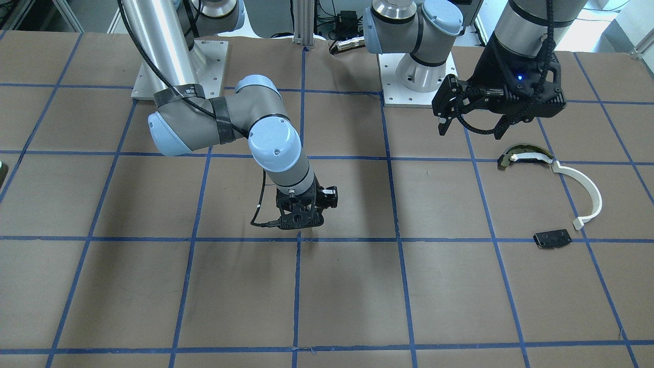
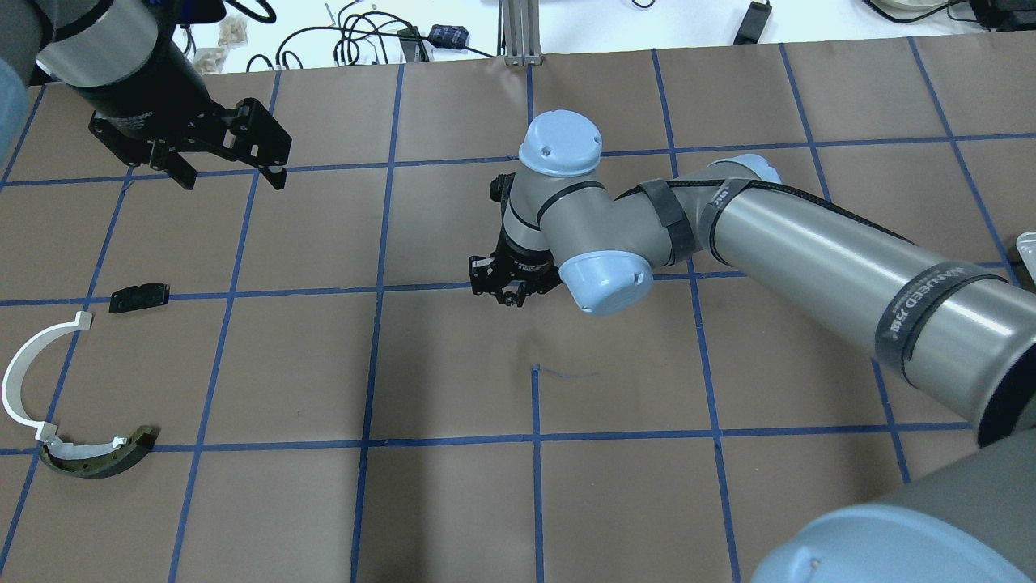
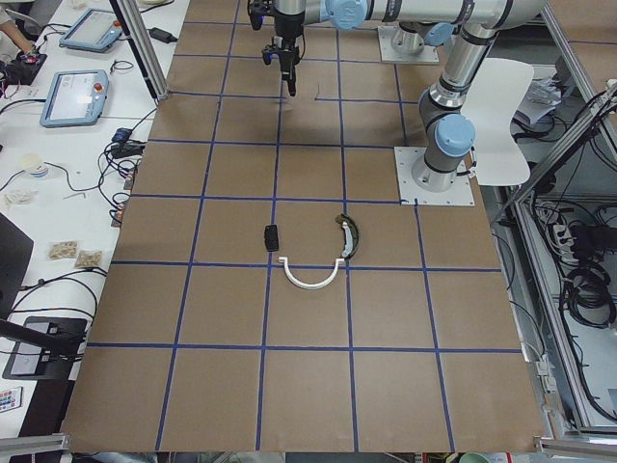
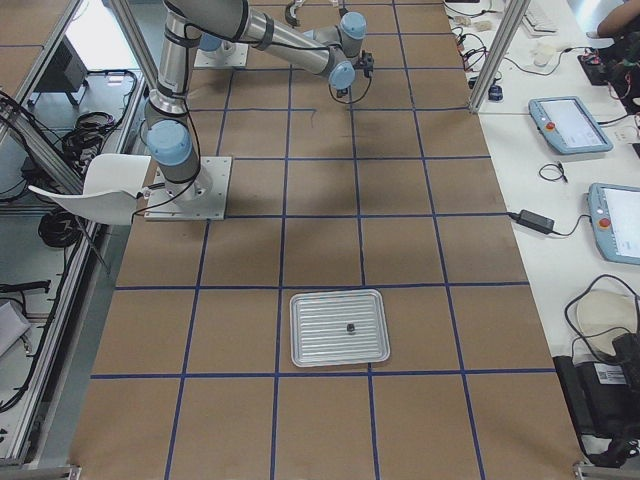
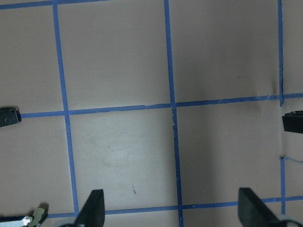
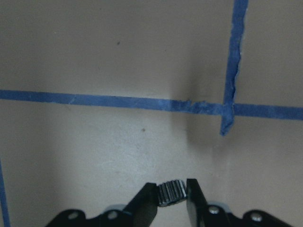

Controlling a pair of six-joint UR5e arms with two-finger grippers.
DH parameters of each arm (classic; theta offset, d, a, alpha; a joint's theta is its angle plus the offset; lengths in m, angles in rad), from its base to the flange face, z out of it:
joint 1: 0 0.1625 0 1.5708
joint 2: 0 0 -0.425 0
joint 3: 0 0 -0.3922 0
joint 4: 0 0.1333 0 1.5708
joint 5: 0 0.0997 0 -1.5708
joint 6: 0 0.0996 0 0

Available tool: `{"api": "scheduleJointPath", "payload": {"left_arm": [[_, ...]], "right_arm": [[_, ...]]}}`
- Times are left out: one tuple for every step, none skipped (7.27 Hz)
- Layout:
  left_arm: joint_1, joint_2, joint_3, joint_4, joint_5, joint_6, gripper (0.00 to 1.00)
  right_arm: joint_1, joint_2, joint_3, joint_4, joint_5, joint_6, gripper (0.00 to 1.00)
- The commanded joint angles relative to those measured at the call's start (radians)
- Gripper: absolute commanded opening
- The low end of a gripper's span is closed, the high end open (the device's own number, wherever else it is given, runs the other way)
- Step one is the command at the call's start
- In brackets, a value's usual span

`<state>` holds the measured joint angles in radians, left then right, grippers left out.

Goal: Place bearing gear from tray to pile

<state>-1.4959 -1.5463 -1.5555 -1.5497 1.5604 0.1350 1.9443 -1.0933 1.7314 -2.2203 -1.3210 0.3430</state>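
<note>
My right gripper is shut on a small ribbed metal bearing gear and holds it just above the brown table near the crossing of blue tape lines; it also shows at table centre in the overhead view. My left gripper is open and empty, hovering beyond the pile. The pile lies at the table's left end: a white curved arc, an olive-and-white curved piece and a small black plate. The silver tray lies at the right end with a small dark part on it.
The table is brown paper with a blue tape grid. The arm base plates stand at the robot's side. Cables and devices lie beyond the far edge. The right arm's wrist hangs over the centre.
</note>
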Motion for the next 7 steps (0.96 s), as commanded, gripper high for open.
{"api": "scheduleJointPath", "payload": {"left_arm": [[-0.004, 0.0, -0.001, -0.001, 0.001, 0.0, 1.0], [-0.006, 0.0, -0.002, -0.003, 0.0, -0.002, 1.0], [-0.006, -0.001, -0.005, -0.01, 0.001, 0.0, 1.0], [-0.015, -0.024, -0.018, -0.007, -0.008, -0.018, 1.0], [-0.044, -0.043, -0.034, 0.0, -0.043, -0.061, 1.0], [-0.128, -0.079, -0.055, 0.091, -0.051, -0.092, 1.0], [-0.198, -0.124, -0.11, 0.188, -0.046, -0.171, 1.0]], "right_arm": [[0.008, 0.003, 0.026, -0.004, -0.004, 0.045, 0.62], [0.008, 0.003, 0.036, -0.007, -0.009, 0.044, 0.76], [0.004, -0.009, 0.022, -0.004, -0.017, 0.036, 0.82], [-0.034, -0.061, 0.022, 0.001, -0.021, 0.016, 0.99], [-0.132, -0.133, 0.025, 0.054, -0.05, -0.007, 1.0], [-0.281, -0.211, 0.025, 0.214, -0.063, -0.116, 1.0], [-0.453, -0.271, 0.025, 0.3, -0.154, -0.31, 1.0]]}}
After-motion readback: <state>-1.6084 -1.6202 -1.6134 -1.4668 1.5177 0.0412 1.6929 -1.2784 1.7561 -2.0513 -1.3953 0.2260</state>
